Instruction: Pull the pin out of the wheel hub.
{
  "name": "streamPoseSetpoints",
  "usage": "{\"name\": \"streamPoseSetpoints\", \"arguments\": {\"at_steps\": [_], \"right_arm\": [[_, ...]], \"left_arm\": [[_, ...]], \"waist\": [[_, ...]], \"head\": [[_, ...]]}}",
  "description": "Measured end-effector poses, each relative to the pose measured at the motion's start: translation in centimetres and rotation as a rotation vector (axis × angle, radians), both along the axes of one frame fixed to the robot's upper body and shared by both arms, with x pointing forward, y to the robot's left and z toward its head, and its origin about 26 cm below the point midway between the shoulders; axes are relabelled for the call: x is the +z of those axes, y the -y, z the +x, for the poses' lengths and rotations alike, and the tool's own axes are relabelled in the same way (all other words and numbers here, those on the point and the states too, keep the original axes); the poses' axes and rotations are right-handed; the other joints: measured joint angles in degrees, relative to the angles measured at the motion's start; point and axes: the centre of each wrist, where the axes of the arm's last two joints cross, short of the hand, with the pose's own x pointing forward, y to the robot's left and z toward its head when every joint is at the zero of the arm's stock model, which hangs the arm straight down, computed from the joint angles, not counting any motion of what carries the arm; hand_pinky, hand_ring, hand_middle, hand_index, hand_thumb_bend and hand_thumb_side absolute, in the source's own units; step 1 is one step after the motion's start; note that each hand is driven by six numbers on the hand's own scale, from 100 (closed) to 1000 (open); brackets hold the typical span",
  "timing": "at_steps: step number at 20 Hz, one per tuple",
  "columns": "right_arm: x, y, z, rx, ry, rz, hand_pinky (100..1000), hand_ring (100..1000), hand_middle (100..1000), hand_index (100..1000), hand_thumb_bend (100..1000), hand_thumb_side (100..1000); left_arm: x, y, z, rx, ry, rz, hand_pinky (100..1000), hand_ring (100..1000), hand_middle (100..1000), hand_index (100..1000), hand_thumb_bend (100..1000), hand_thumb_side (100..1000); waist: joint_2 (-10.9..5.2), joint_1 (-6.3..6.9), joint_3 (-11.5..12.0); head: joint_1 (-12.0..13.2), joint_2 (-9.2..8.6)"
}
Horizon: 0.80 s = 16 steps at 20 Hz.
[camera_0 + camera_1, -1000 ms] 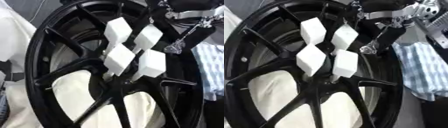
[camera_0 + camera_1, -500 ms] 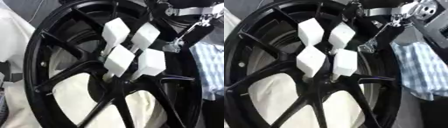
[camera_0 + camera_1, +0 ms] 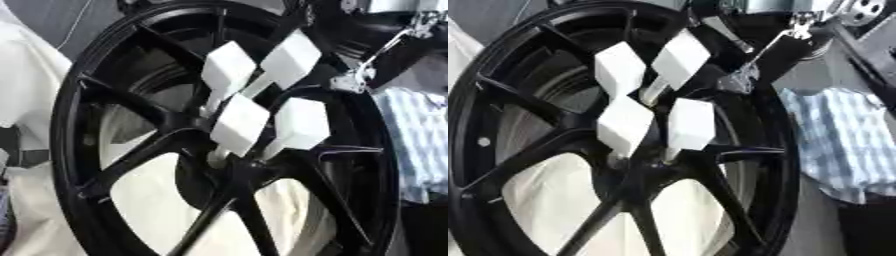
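The black wheel hub (image 3: 131,150) is being shown at about the same size as a second ago, the whole view having barely changed. Four white pins (image 3: 238,122) with blocky, diamond-shaped heads are at the hub's centre, where the glossy spokes meet, three seated and the upper right one being drawn out. The right hand (image 3: 776,47), black with silver joints, is being held at the upper right against the rim, higher than before; whether its fingers are spread or curled cannot be told. A checked cloth (image 3: 842,140) is lying beside the rim.
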Motion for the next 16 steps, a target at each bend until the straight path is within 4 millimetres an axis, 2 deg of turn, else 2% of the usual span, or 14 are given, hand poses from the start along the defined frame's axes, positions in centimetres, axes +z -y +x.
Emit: {"name": "streamPoseSetpoints", "arguments": {"at_steps": [5, 10, 13, 16], "right_arm": [[1.1, 1.0, -0.6, -0.005, 0.003, 0.041, 864, 772, 362, 356, 100, 229], [1.5, 3.0, -1.2, -0.047, 0.013, 0.111, 860, 771, 361, 355, 100, 218], [1.4, 5.0, -1.5, -0.092, 0.027, 0.185, 857, 772, 360, 355, 100, 210], [0.7, 7.7, -1.8, -0.170, 0.042, 0.279, 852, 771, 359, 355, 100, 206]], "left_arm": [[0.0, -0.1, 0.0, 0.004, -0.001, -0.001, 829, 664, 530, 763, 100, 787], [-0.4, -0.3, -0.2, 0.013, -0.014, -0.002, 830, 665, 530, 763, 100, 786], [-0.6, -0.5, -0.3, 0.026, -0.019, -0.003, 830, 665, 531, 763, 100, 784], [-0.9, -0.9, -0.4, 0.045, -0.028, -0.006, 830, 665, 532, 763, 100, 782]], "waist": [[-0.65, 0.00, -0.6], [-1.18, 0.00, -1.7], [-1.68, 0.00, -2.9], [-2.15, 0.26, -5.0]], "head": [[0.5, 0.06], [1.5, 0.69], [2.9, 1.61], [4.7, 2.64]]}}
